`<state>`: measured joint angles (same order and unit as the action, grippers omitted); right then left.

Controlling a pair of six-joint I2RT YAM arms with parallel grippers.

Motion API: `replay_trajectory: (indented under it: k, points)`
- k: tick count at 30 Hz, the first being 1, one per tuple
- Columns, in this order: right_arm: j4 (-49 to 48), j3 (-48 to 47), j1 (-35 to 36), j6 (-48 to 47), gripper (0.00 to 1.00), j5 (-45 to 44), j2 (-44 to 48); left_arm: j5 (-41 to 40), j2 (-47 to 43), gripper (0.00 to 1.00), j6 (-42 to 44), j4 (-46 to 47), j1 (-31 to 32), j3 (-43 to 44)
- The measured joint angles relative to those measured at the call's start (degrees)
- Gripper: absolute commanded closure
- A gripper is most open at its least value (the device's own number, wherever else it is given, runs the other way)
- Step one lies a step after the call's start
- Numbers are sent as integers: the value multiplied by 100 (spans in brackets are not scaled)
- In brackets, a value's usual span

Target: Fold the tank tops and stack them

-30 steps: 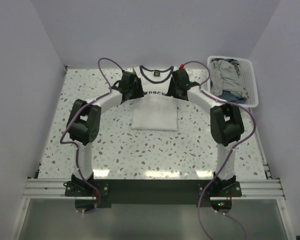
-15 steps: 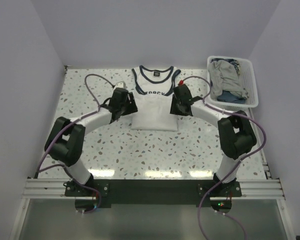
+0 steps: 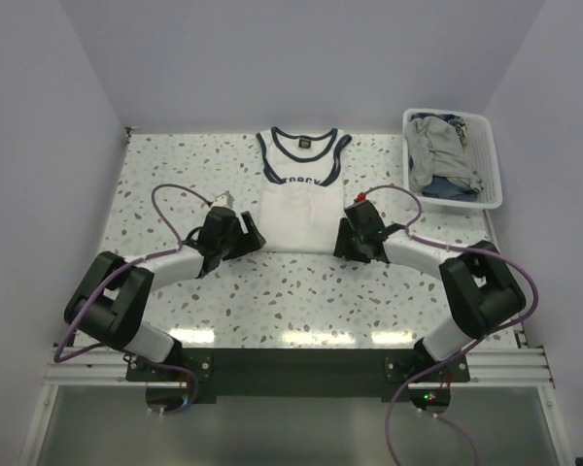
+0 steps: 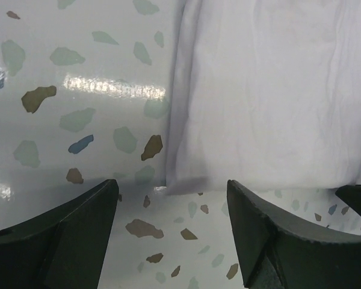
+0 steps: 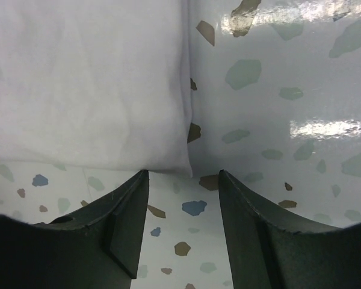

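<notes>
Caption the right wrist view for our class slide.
Right gripper, jaws open, frames a corner of the white tank top.

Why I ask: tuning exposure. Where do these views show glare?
Top external: light strips reflect off the speckled glossy tabletop along its near edge. Left wrist: a glare streak left of the white cloth tank top. Right wrist: glare patches right of it.

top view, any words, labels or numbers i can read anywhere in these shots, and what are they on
"ROCK", roughly: dark capitals in the chest print on the white tank top, too small and blurred to read with certainty, and possibly cut off at the lower edge.
White basket and the clothes in it: no readable text.
Both wrist views: only cloth and speckled table, no text.
</notes>
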<state>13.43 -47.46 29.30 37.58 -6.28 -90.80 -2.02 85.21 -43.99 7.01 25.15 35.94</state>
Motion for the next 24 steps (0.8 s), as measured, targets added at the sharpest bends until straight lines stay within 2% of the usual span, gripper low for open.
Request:
replay_trajectory:
  k: [9, 12, 24]
  points:
    - [-1010, 304, -7, 533, 53, 254, -63, 337, 470, 34, -323, 890, -28, -59]
    - [-1237, 417, -9, 684, 53, 251, -50, 376, 560, 43, -452, 1078, -39, -105]
    - [-1867, 911, -57, 1152, 53, 122, 175, 330, 612, 59, -800, 1322, -70, -293]
